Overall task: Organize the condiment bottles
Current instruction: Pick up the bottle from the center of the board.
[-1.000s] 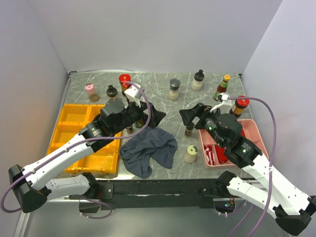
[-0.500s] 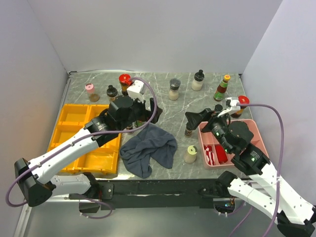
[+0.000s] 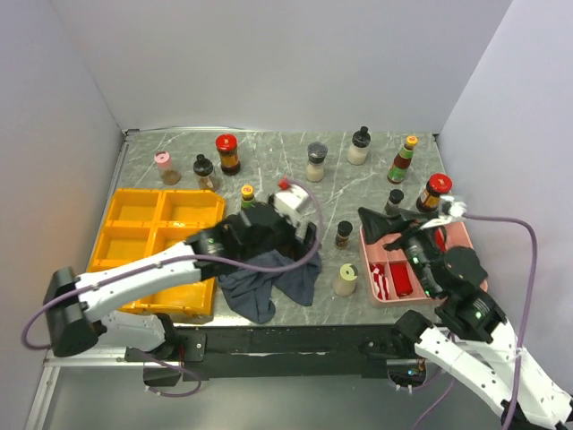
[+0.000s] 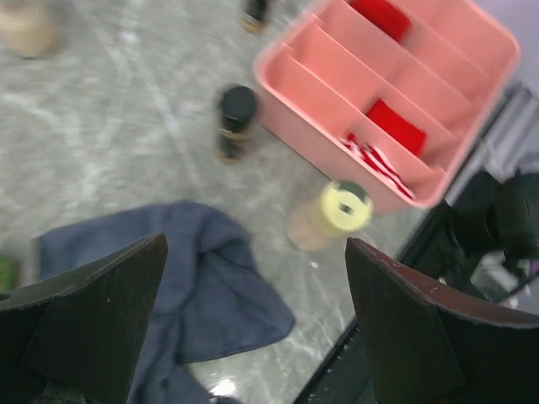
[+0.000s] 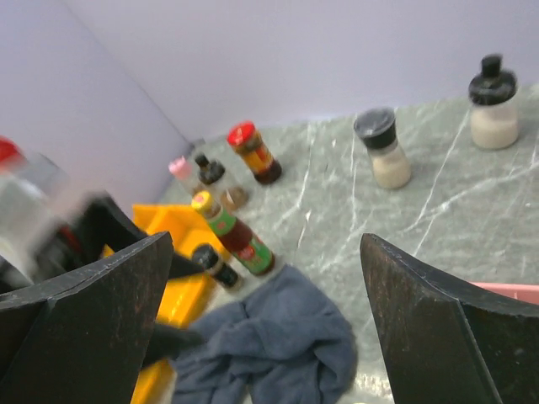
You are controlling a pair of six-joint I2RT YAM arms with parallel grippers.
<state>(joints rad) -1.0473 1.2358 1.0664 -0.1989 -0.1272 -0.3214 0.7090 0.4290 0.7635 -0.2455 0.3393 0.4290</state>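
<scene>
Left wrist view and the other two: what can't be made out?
- Left wrist view: the pale-green-capped glass jar beside the pink compartment tray is motion-blurred; contents unclear.
- Top view: the left arm covers part of the dark grey cloth.
- Right wrist view: a blurred pale shape with a red top, cut by the left edge, unidentifiable.

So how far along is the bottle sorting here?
Done: nothing that shows. The bottles stand scattered on the table, and none shows in the yellow tray or the pink tray. In hand: nothing. The left gripper is open above the cloth, the right gripper open by the pink tray, both empty. Left: practically the whole job.
</scene>
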